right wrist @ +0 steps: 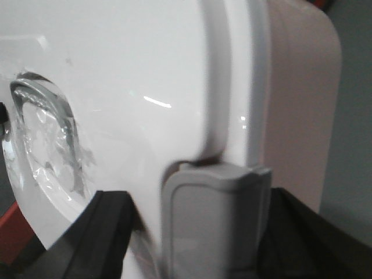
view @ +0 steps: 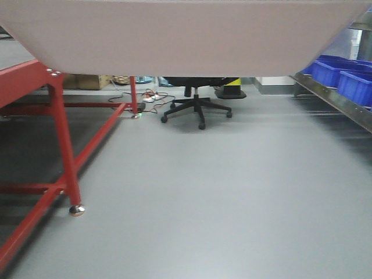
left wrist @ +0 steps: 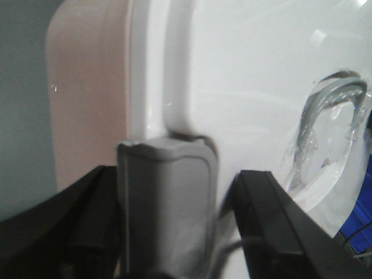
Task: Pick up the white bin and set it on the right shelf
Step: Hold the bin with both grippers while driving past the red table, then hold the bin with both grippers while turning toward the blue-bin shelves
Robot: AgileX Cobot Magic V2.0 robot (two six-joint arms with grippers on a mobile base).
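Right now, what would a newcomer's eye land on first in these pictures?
The white bin dominates, filling the top of the front view above the grey floor, with the red-framed table at left and blue bins at right. Both wrist views show its glossy lid up close, with black fingers flanking a grey latch.
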